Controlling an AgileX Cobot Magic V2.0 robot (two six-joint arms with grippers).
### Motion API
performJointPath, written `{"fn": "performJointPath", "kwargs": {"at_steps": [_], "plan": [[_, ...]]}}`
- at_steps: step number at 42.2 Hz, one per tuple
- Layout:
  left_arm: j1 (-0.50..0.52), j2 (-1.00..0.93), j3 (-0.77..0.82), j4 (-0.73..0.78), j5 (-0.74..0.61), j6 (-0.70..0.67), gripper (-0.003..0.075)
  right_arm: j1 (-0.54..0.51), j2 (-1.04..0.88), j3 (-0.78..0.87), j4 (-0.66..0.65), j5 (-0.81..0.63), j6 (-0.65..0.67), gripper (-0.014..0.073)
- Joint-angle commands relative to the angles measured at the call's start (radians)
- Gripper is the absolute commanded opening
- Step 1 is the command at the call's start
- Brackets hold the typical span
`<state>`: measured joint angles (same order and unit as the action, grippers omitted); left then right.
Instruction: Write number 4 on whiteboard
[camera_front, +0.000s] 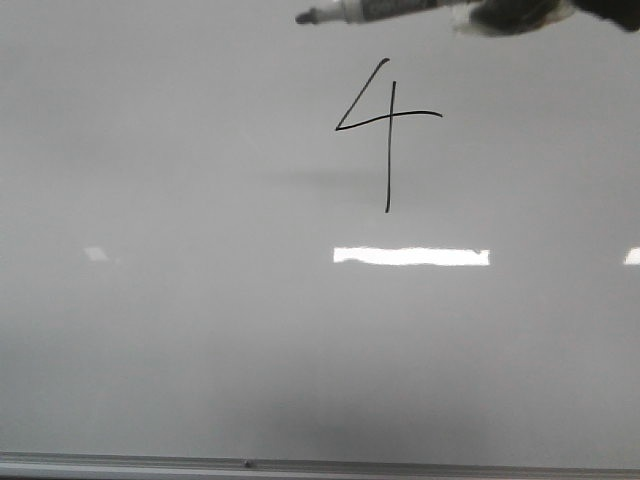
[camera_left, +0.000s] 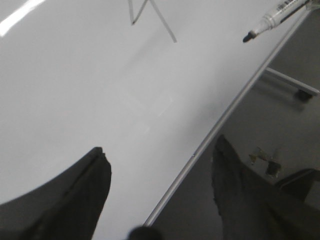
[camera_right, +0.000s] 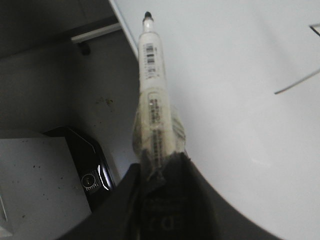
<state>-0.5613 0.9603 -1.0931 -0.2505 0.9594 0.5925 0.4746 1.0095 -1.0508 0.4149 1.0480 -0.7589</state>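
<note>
The 4 is written; my marker is lifted off the board.

The number 4 (camera_front: 385, 125) sits upper centre on the whiteboard (camera_front: 200, 330). My right hand (camera_right: 160, 170) pinches the marker (camera_right: 152, 85); my left hand (camera_left: 160, 190) is spread. A dip could smear ink.

Whiteboard (camera_front: 150, 350) bearing number 4 (camera_front: 385, 125)

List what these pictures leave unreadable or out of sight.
- Front view: the right gripper holding the marker is cut off by the top edge.
- Left wrist view: the top of the 4 is cropped.
- Right wrist view: the marker's label print is too blurred to read.
</note>
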Motion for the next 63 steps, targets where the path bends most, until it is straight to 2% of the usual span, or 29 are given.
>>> {"fn": "performJointPath", "kwargs": {"at_steps": [1,5,7,17,28,33,39,44,47,55,63], "plan": [[-0.073,0.035,-0.065,-0.090,-0.017,0.114,0.0445,0.023,-0.067,-0.028,0.033,0.002,-0.040,-0.0059],[-0.179,0.092,-0.107,-0.139,-0.016,0.169,0.0551,0.024,-0.102,-0.028,0.033,0.032,-0.040,-0.0059],[-0.213,0.120,-0.125,-0.139,-0.016,0.172,0.0578,0.024,-0.105,-0.028,0.033,0.042,-0.040,-0.0059],[-0.370,0.271,-0.217,-0.139,-0.026,0.205,0.0578,0.024,-0.105,-0.022,0.040,0.072,-0.040,-0.0059],[-0.431,0.410,-0.288,-0.145,-0.044,0.205,0.0561,0.024,-0.105,-0.022,0.040,0.062,-0.040,-0.0059],[-0.431,0.425,-0.295,-0.159,-0.046,0.205,0.0473,0.024,-0.103,-0.022,0.040,0.062,-0.040,-0.0059],[-0.431,0.425,-0.296,-0.165,-0.046,0.205,0.0264,0.024,-0.102,-0.022,0.040,0.056,-0.040,-0.0059],[-0.431,0.425,-0.296,-0.165,-0.046,0.205,0.0150,0.024,-0.102,-0.020,0.040,0.044,-0.040,-0.0048],[-0.431,0.425,-0.296,-0.165,-0.046,0.205,0.0126,0.024,-0.102,-0.010,0.040,0.039,-0.040,-0.0007],[-0.431,0.425,-0.296,-0.165,-0.046,0.205,0.0122,0.024,-0.102,0.027,0.040,0.037,-0.039,0.0280],[-0.431,0.425,-0.296,-0.165,-0.043,0.199,0.0122,0.024,-0.102,0.027,0.040,-0.002,-0.036,0.0477]]}}
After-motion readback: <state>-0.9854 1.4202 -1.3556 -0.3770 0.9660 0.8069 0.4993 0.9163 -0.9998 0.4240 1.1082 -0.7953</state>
